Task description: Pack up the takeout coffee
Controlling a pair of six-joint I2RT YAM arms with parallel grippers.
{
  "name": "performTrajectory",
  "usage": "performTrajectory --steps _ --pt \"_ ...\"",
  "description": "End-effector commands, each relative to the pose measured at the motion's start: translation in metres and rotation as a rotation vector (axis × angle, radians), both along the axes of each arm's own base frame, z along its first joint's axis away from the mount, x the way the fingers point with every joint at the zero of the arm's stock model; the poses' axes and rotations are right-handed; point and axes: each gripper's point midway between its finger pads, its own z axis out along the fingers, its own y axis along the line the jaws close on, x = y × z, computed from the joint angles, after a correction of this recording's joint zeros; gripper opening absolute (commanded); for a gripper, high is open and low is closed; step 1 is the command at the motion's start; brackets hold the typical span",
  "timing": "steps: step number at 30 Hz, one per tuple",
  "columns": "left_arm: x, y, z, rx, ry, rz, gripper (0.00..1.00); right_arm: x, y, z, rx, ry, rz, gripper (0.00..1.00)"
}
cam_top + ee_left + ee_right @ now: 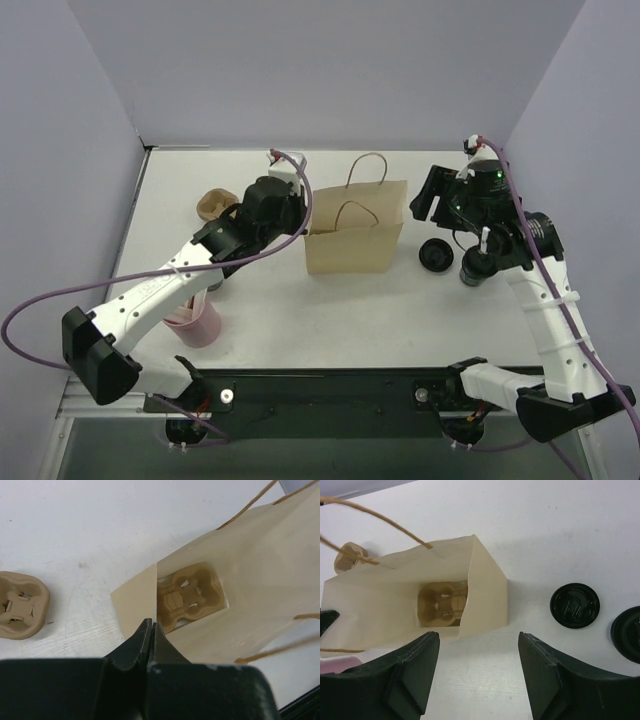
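Observation:
A loose black lid and a small black takeout coffee cup with a dark lid are right of the tan paper bag (355,240): the loose lid in the open, the cup (475,268) partly under my right arm. Both show in the right wrist view (574,605) (627,634). The bag (395,595) stands open with a brown pulp tray (442,605) at its bottom. My left gripper (151,626) is shut on the bag's left rim (135,600). My right gripper (479,645) is open and empty, above the table by the bag's right side (420,205).
A second pulp tray (212,205) lies on the table left of the bag, also in the left wrist view (20,605). A pink cup (195,322) stands near the front left, under my left arm. Bag handles (368,170) stick up.

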Motion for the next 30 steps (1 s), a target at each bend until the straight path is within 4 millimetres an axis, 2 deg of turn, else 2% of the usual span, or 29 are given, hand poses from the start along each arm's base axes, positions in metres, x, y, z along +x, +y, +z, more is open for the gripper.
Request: performTrajectory --steps 1,2,4,6,7,8,10,13,14,17,21,25,28,30 --pt "-0.017 -0.015 0.027 -0.14 -0.142 -0.135 0.0 -0.031 -0.004 -0.004 0.034 0.026 -0.003 0.65" --pt "-0.025 -0.013 0.034 -0.159 -0.16 -0.15 0.0 -0.037 -0.006 -0.01 0.032 0.041 -0.006 0.65" --pt "-0.034 -0.007 0.028 -0.172 -0.186 -0.162 0.0 -0.05 -0.005 -0.007 0.06 0.027 0.009 0.66" --pt "-0.041 -0.008 0.035 -0.203 -0.24 -0.198 0.0 -0.065 -0.002 -0.008 0.088 0.014 0.04 0.66" --pt "-0.045 -0.005 0.032 -0.202 -0.248 -0.205 0.0 -0.07 0.004 -0.009 0.119 0.021 0.067 0.66" --pt "-0.047 -0.009 0.039 -0.207 -0.286 -0.231 0.0 -0.073 0.007 -0.01 0.128 0.023 0.085 0.66" --pt "-0.05 -0.009 0.04 -0.189 -0.3 -0.248 0.0 -0.082 0.012 -0.016 0.14 0.038 0.128 0.66" --pt "-0.057 -0.006 0.039 -0.158 -0.331 -0.244 0.0 -0.091 0.019 -0.025 0.135 0.053 0.198 0.65" --pt "-0.059 -0.005 0.032 -0.152 -0.321 -0.239 0.0 -0.092 0.021 -0.028 0.134 0.059 0.217 0.65" --pt "-0.066 -0.007 0.026 -0.174 -0.304 -0.262 0.0 -0.099 0.027 -0.032 0.142 0.073 0.266 0.64" --pt "-0.083 -0.013 0.007 -0.147 -0.262 -0.298 0.0 -0.108 0.017 -0.027 0.149 0.023 0.218 0.64" --pt "-0.097 -0.013 0.003 -0.157 -0.259 -0.305 0.0 -0.113 0.007 -0.018 0.155 -0.038 0.167 0.64" --pt "-0.108 -0.01 -0.017 -0.127 -0.197 -0.314 0.0 -0.114 -0.004 -0.015 0.136 -0.081 0.117 0.64" --pt "-0.115 -0.011 -0.021 -0.131 -0.182 -0.32 0.0 -0.116 -0.01 -0.013 0.124 -0.1 0.095 0.64"
